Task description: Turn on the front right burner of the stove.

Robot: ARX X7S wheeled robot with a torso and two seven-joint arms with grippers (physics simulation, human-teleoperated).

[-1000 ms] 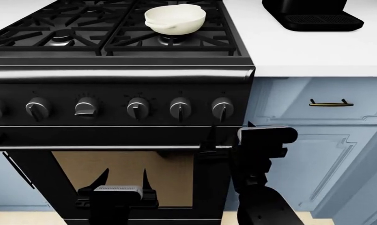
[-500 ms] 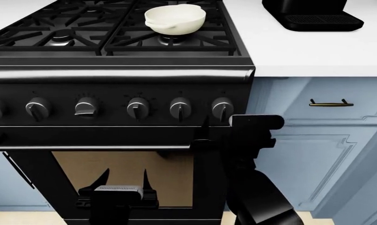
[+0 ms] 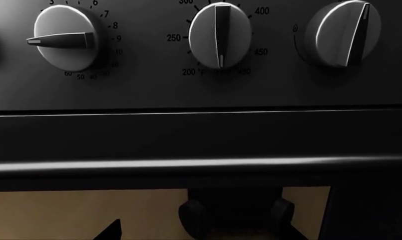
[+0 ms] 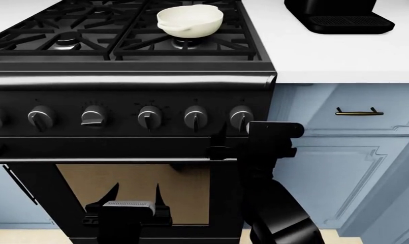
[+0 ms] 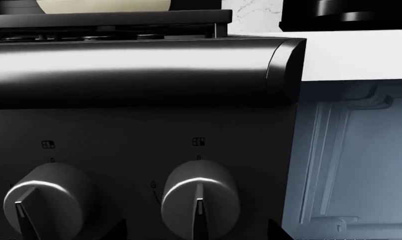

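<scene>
The black stove fills the head view, with a row of knobs on its front. The front right burner shows partly under a white bowl standing on its grate. My right gripper is open just in front of the rightmost knob. In the right wrist view that knob sits between the two fingers of the right gripper, not clasped. My left gripper is open and empty, low before the oven window. In the left wrist view the left gripper points below three knobs.
A black coffee machine stands on the white counter to the right. Blue cabinets with a brass drawer handle adjoin the stove. The oven's bar handle runs just below the knobs, near my right gripper.
My right arm has moved left and up, bringing its gripper in front of the rightmost knob. The left arm has not moved.
</scene>
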